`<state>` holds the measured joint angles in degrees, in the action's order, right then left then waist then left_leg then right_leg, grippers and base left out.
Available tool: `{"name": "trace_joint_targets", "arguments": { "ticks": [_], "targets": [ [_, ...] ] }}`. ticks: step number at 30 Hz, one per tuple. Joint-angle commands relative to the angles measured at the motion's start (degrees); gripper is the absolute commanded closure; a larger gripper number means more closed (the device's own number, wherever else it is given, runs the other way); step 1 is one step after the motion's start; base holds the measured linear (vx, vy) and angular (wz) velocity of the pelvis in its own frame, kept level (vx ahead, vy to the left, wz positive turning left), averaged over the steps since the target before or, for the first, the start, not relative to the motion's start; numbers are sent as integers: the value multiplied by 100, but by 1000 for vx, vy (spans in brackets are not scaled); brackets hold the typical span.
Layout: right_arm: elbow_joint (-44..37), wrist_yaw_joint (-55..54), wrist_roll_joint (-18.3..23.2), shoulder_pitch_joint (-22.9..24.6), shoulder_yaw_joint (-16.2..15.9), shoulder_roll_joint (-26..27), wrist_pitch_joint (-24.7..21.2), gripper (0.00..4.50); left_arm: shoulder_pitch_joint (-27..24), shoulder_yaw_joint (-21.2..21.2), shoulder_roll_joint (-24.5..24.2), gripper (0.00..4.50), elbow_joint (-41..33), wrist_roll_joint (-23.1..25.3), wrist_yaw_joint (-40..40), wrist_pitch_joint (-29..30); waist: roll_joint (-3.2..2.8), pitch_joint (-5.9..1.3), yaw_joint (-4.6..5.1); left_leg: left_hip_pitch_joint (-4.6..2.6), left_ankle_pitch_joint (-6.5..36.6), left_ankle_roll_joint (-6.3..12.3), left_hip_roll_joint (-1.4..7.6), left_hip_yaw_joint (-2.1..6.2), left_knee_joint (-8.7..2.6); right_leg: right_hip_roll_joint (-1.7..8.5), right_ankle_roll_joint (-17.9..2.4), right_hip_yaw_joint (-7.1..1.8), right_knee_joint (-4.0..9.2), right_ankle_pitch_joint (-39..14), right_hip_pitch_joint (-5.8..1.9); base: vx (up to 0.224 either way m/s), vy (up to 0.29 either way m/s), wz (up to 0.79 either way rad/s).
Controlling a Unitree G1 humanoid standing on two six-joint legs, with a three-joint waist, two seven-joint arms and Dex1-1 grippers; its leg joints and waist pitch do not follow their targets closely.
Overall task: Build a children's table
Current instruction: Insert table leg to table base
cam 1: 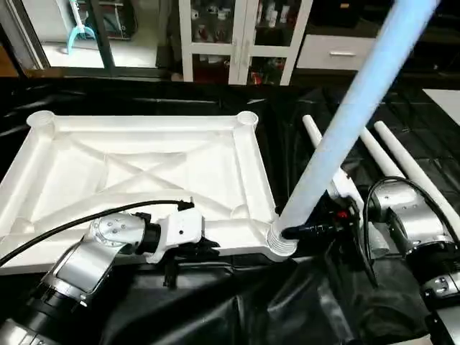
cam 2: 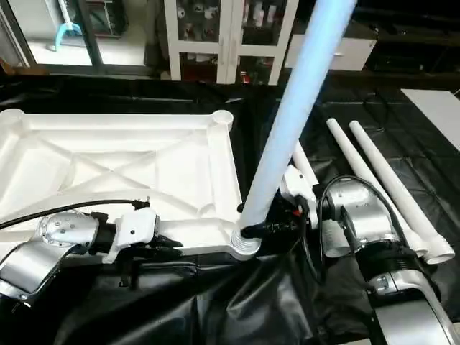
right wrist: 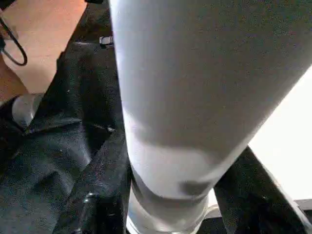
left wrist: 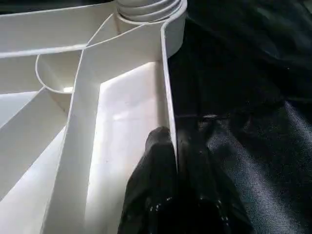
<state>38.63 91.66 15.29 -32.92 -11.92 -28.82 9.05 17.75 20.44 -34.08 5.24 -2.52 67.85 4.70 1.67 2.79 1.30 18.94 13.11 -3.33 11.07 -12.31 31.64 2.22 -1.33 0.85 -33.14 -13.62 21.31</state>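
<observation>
The children's table top (cam 1: 144,165) lies upside down on black sheeting, its ribbed underside facing up. My left gripper (cam 1: 205,248) is shut on its near rim, one black finger (left wrist: 156,161) inside the thin wall and the other outside. A long white leg (cam 1: 345,122) stands in the near right corner socket (cam 1: 282,244) and leans up and to the right. My right gripper (cam 1: 287,231) is shut on the base of that leg (right wrist: 195,97), just above the socket, with black fingers (right wrist: 97,195) on both sides of the tube.
Three loose white legs (cam 1: 410,165) lie side by side on the black sheeting to the right of the top, behind my right arm. A white glass-door cabinet (cam 1: 244,36) stands at the back. A white surface (cam 1: 445,100) shows at the far right edge.
</observation>
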Motion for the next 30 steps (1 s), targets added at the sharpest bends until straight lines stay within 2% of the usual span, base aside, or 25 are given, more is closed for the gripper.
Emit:
{"name": "trace_joint_targets", "arguments": {
  "ticks": [1,3,4,5,6,7,9,11,13,14,15,22,26,30],
  "targets": [
    [848,-353,-1136,721,-629,-115,124,262,-157,146,-182,450,39,27,275,-91,-102,-43,23,-61,646,296,356,92,-338,454,-1534,-237,278,365,-69,0,0,0],
    [853,-544,-1138,855,-598,-41,203,262,-172,136,-177,450,13,15,275,-70,-127,-21,16,-54,770,263,363,101,-361,456,-1530,-227,293,248,-66,0,0,0],
    [852,-593,-1136,893,-595,-24,219,262,-177,133,-177,450,5,12,275,-65,-111,-5,26,-47,983,193,369,107,-380,462,-1487,-227,327,-48,-58,0,0,0],
    [846,-753,-1113,990,-559,36,214,262,-186,131,-178,450,-6,10,273,-57,-147,10,27,-41,1131,138,365,121,-394,472,-1464,-230,346,-263,-56,0,0,0],
    [846,-899,-1082,1069,-521,92,206,262,-192,131,-178,450,-10,14,269,-55,-120,32,52,-55,1494,41,366,128,-414,476,-1382,-245,404,-785,-28,0,0,0],
    [850,-974,-1055,1105,-498,122,201,262,-192,132,-175,450,-5,21,264,-59,-142,43,54,-64,1664,-10,367,143,-426,476,-1339,-251,418,-1038,-18,0,0,0],
    [835,-1112,-944,1256,-449,213,106,262,-170,150,-154,450,32,36,251,-85,-121,41,84,-99,2018,-114,364,185,-444,474,-1170,-272,480,-1647,14,0,0,0],
    [789,-1132,-968,1384,-503,218,136,262,-137,172,-127,450,65,43,240,-99,-112,39,103,-92,2065,-115,357,206,-448,463,-1109,-284,499,-1740,23,0,0,0],
    [741,-1144,-1011,1473,-547,213,205,262,-112,191,-106,450,90,61,224,-116,-114,45,123,-119,2145,-96,352,211,-446,445,-1082,-284,519,-1840,59,0,0,0],
    [720,-1157,-1031,1504,-558,215,237,262,-104,196,-96,450,97,70,212,-121,-195,59,121,-122,2166,-116,353,223,-455,452,-1091,-286,512,-1824,64,0,0,0],
    [675,-1173,-1079,1559,-586,219,284,262,-86,204,-70,450,115,95,178,-130,-147,56,141,-107,2176,-109,354,223,-459,431,-1083,-275,518,-1749,55,0,0,0],
    [583,-1282,-1183,1536,-648,268,265,262,-52,244,-41,450,117,83,216,-73,-161,57,187,-109,2341,-108,355,241,-472,432,-1040,-272,528,-1916,76,0,0,0],
    [548,-1230,-1307,1511,-816,190,103,262,-64,269,-65,450,112,94,263,-47,-163,56,196,-105,2388,-112,351,245,-474,431,-1005,-273,537,-1984,82,0,0,0],
    [731,-1078,-1669,1410,-1188,81,26,262,-63,286,-53,450,165,129,261,-71,-149,72,214,-94,2380,-102,351,251,-480,431,-961,-276,542,-2040,93,0,0,0]
  ]
}}
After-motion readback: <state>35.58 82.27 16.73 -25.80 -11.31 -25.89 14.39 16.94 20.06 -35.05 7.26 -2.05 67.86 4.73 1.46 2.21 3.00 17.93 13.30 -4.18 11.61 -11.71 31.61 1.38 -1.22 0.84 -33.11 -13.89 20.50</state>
